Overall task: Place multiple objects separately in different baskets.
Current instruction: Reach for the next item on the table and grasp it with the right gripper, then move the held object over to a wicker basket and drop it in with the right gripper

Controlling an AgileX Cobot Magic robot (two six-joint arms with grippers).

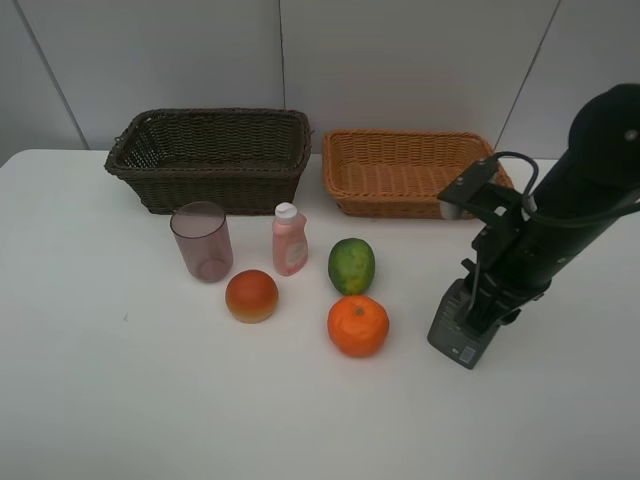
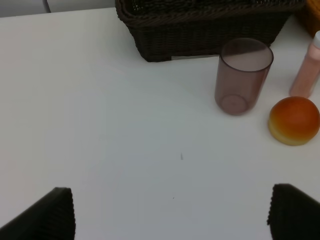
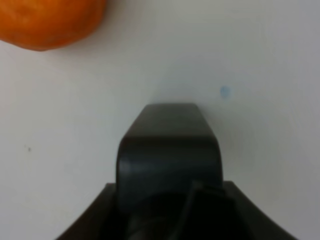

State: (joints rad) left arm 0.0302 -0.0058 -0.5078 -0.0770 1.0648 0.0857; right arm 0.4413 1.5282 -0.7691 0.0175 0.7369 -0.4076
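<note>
While my right gripper [image 1: 487, 300] pinches the dark grey pump bottle [image 1: 452, 338] in front of the tan basket [image 1: 400, 165], its right end, the dark basket [image 1: 210, 150] sits just left of it; cup [image 1: 201, 240], pink bottle [image 1: 290, 242], fruits [image 1: 351, 265] stand in front, outside both. Left gripper [image 2: 172, 210] spread.

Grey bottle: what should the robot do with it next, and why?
Probably lift it straight up a little. The right arm's jaws look shut on the grey bottle, which stands on the table, and the tan basket behind it has a wall the bottle must clear.
</note>
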